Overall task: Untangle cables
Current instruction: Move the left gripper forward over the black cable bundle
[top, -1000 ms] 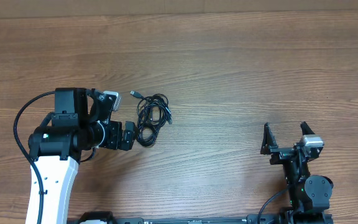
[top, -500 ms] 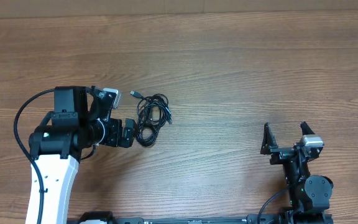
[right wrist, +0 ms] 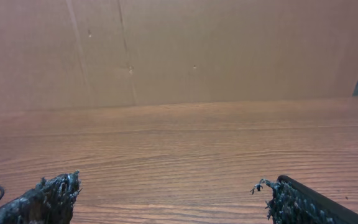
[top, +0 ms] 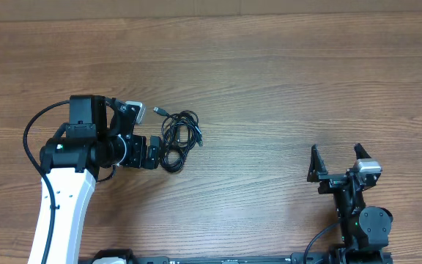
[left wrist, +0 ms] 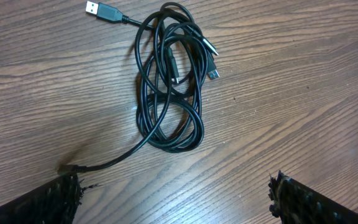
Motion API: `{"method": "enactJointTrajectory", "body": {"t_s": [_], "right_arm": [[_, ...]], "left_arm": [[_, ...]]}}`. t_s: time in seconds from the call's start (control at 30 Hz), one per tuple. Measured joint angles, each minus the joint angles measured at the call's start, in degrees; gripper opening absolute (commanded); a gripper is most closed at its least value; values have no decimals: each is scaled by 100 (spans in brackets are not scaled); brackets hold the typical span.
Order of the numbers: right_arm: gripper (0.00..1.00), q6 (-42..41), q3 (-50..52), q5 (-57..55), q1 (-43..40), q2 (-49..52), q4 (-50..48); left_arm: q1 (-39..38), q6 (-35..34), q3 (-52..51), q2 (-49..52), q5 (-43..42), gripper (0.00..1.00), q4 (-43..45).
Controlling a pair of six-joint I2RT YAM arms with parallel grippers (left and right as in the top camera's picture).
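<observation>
The left hand [left wrist: 176,202], spread wide and empty, hovers with the cables [left wrist: 168,99] lying just ahead of it as one tangled coil on the bench [left wrist: 303,93]. I judge this to be the approach before a first grasp. Next it should pinch one outer loop, while the right hand [top: 335,160], likewise spread, sits well apart.

White-linked left arm [top: 57,213], black joints, looped black cable [top: 26,136] — rough-padded black left gripper [left wrist: 174,191].

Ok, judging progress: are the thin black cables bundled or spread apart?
Bundled: the thin black cables lie looped over each other in one coil.
</observation>
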State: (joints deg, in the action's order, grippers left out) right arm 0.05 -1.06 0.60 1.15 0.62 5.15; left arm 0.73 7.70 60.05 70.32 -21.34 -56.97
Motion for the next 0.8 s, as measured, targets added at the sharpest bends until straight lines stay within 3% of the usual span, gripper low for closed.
{"method": "enactJointTrajectory", "body": {"t_s": [0.8], "right_arm": [[100,0,0,0,0,0,0]], "left_arm": [[0,0,0,0,-13,100,216]]}}
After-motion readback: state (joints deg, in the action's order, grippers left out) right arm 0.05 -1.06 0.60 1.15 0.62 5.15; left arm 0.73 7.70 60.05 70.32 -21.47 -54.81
